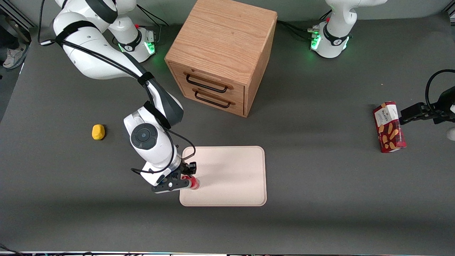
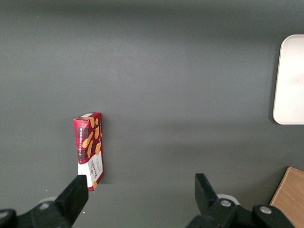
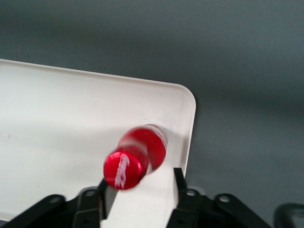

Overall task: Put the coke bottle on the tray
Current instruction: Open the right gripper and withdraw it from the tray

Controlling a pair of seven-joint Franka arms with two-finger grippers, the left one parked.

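Observation:
The coke bottle (image 1: 194, 183) is a small red bottle with a red cap. It stands on the cream tray (image 1: 231, 174), close to the rim at the tray's corner toward the working arm's end and nearest the front camera. My right gripper (image 1: 185, 179) hangs just above it at that tray edge. In the right wrist view the bottle (image 3: 137, 159) sits between the two spread fingers of the gripper (image 3: 140, 179), with its cap near one finger and a gap to the other. The gripper is open. The tray (image 3: 71, 118) fills the view under it, and its edge shows in the left wrist view (image 2: 289, 80).
A wooden two-drawer cabinet (image 1: 222, 53) stands farther from the front camera than the tray. A yellow lump (image 1: 98, 132) lies toward the working arm's end of the table. A red snack box (image 1: 389, 127) lies toward the parked arm's end and also shows in the left wrist view (image 2: 90, 149).

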